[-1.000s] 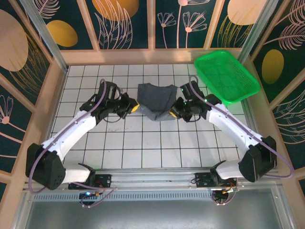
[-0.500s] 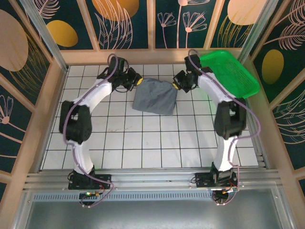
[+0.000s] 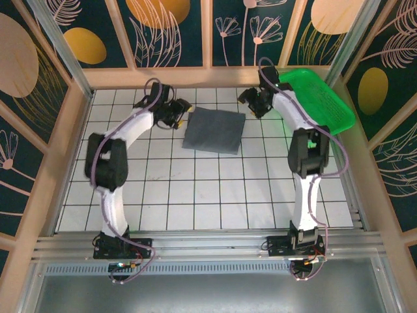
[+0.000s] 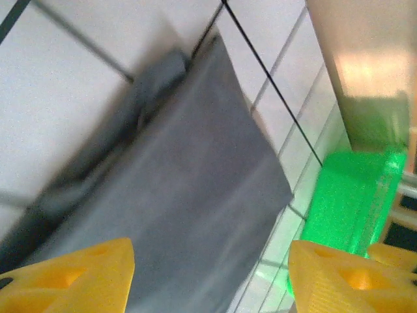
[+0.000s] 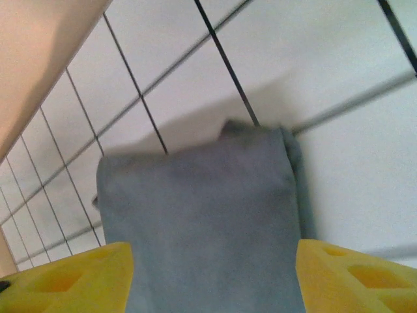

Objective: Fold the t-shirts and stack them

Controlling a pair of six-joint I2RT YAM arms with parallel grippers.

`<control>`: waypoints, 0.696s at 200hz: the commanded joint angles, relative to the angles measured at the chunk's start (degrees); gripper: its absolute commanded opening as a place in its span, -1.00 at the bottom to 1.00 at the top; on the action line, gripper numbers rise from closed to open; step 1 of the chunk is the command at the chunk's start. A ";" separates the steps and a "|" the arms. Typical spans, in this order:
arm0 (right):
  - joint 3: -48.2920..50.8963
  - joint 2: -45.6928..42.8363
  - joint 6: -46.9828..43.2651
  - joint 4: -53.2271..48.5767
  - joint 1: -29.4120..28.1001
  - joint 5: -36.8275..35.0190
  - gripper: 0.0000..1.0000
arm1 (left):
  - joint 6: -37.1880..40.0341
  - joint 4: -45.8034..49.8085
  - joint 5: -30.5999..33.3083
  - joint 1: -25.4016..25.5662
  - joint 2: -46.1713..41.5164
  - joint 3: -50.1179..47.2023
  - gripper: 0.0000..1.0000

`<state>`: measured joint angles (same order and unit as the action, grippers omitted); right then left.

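The t-shirt (image 3: 214, 130) lies folded into a flat grey rectangle on the white tiled table (image 3: 195, 195), in the far middle of it, slightly skewed to the grid lines. It rests alone on the tiles, not on any other shirt.

The left gripper (image 3: 182, 109) sits just beside the shirt's far left corner and the right gripper (image 3: 249, 103) just beside its far right corner, so the shirt lies between the two. Both arms reach far out across the table.

In the left wrist view the yellow fingers (image 4: 71, 277) stand wide apart with nothing clamped between them. The shirt (image 4: 176, 195) spreads out ahead of and under the gap, with a bunched fold along its left edge.

In the right wrist view the fingers (image 5: 355, 277) are likewise spread wide and hold nothing. The shirt (image 5: 202, 215) lies ahead of them, its folded edge thick along the right side. Both wrist views are blurred, so I cannot tell whether any finger touches the cloth.

The green basket (image 3: 319, 98) stands in the far right corner, near the right arm and well apart from the shirt; the left wrist camera also sees it (image 4: 348, 195) beyond the shirt.
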<state>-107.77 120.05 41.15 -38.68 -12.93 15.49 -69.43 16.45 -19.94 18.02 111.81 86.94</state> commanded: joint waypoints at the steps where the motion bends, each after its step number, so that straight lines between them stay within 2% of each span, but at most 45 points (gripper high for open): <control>1: 13.37 -13.66 -2.00 5.66 -1.34 -1.25 0.31 | -8.78 -10.82 -0.17 5.54 -9.06 -13.59 0.25; 22: 25.93 -23.47 0.18 9.30 -2.40 -0.55 0.30 | -19.15 -23.30 -0.27 11.15 -12.14 -24.72 0.26; 56: 37.79 -33.98 4.74 11.94 -3.33 1.01 0.30 | -25.81 -29.91 2.28 16.53 -7.20 -25.46 0.39; 82: 40.31 -37.75 6.90 12.09 -3.86 1.47 0.29 | -29.62 -34.69 3.77 16.92 -2.05 -23.80 0.40; 122: 40.21 -40.08 8.77 11.70 -4.03 1.65 0.30 | -32.26 -31.12 3.47 17.39 4.82 -19.46 0.36; 139: 39.35 -40.09 9.01 11.52 -4.02 1.70 0.29 | -34.00 -32.64 4.89 17.33 6.38 -19.47 0.29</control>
<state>-67.53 81.65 48.51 -28.42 -16.60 16.60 -99.09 -13.98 -17.15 35.20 115.94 65.89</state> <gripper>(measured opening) 0.647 0.665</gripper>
